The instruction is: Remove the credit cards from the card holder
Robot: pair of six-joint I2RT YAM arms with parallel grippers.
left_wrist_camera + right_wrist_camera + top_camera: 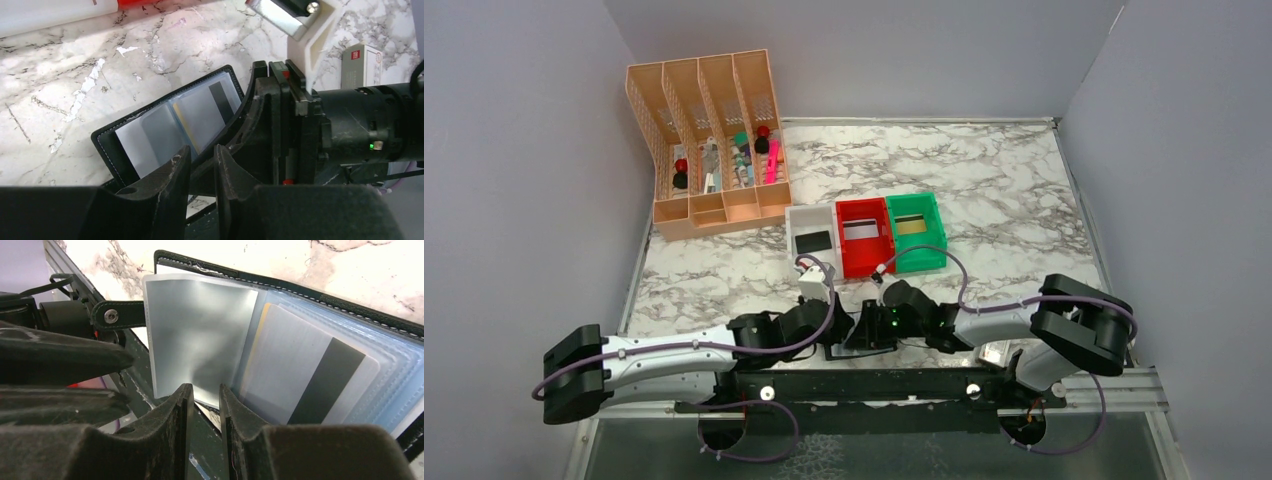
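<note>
From here I see the grey-veined marble desk [1024,190] with three small open plastic bins in a row at its middle: white [796,215], red [844,262] and green [934,215]. Each has one flat card in it, so part of the emptying looks done.

Both arms meet at the middle of the near edge, over the black-edged folding card holder [160,135]. It lies open there, with its glossy see-through pockets fanned out.

My left gripper [202,167] is narrow. The holder's stitched cover lies beyond the fingers, so I read that as no pinch yet.

My right gripper [202,402] is narrow too and straddles the lower edge of a frosted clear pocket leaf [200,335]. I cannot tell whether it has bitten.

Just beside that leaf, a pale plastic card with a dark stripe [310,375] sits inside a pocket, with a yellowish edge behind it.

I judge the step to be turning the leaf aside to reach that card. The next move calls for a hold on the card's exposed edge alone and a pull along the pocket while the left claw holds the holder down.
</note>
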